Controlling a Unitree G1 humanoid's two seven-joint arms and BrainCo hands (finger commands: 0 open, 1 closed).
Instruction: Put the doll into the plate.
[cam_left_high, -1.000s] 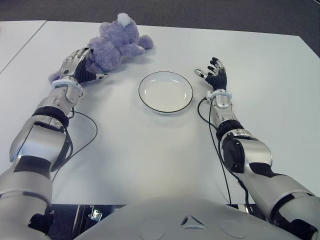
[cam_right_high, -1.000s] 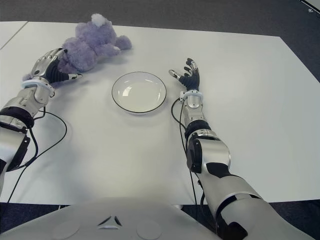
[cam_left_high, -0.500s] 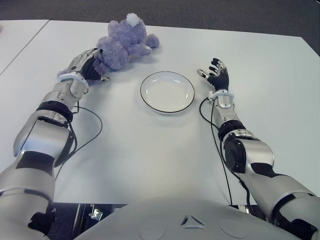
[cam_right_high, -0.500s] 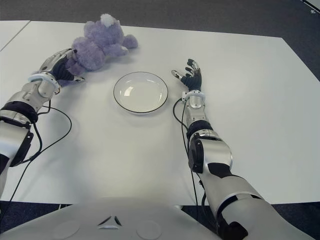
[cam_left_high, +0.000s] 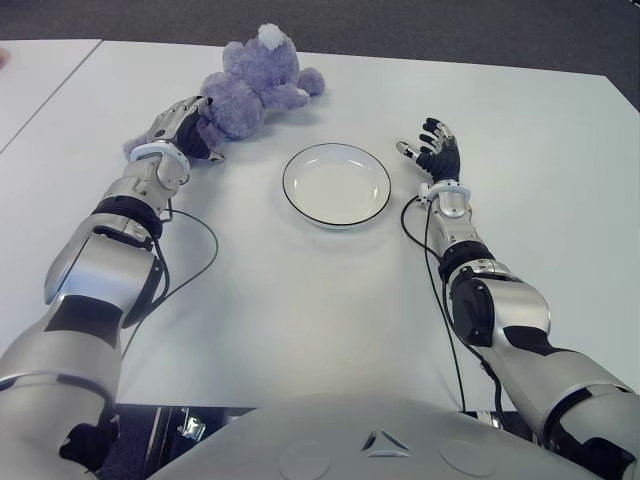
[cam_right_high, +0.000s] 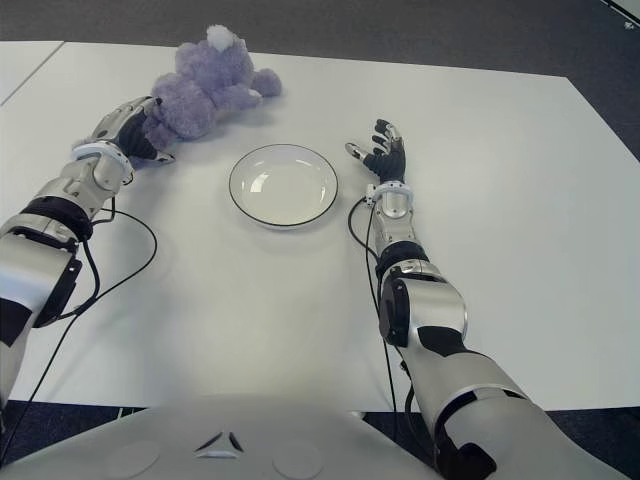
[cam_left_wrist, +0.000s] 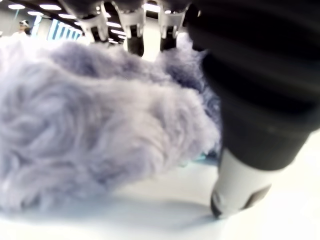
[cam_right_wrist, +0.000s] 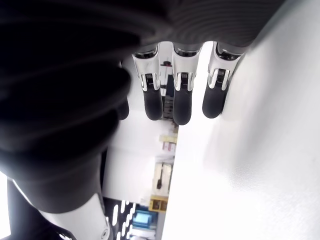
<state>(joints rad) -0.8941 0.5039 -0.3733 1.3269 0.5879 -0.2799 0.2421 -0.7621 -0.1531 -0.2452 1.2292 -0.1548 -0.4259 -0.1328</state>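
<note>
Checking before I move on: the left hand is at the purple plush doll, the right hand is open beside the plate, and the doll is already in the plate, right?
Not quite. The purple plush doll lies on the table beyond the plate's left side, as the left eye view shows; the plate holds nothing. The left hand is at the doll, and the right hand is open beside the plate.

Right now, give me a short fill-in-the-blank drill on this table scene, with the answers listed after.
1. The left hand is at the ____.
2. The plate holds ____.
3. The right hand, beside the plate, has its fingers ____.
4. The doll is coloured ____.

Answers: doll; nothing; open; purple
</note>
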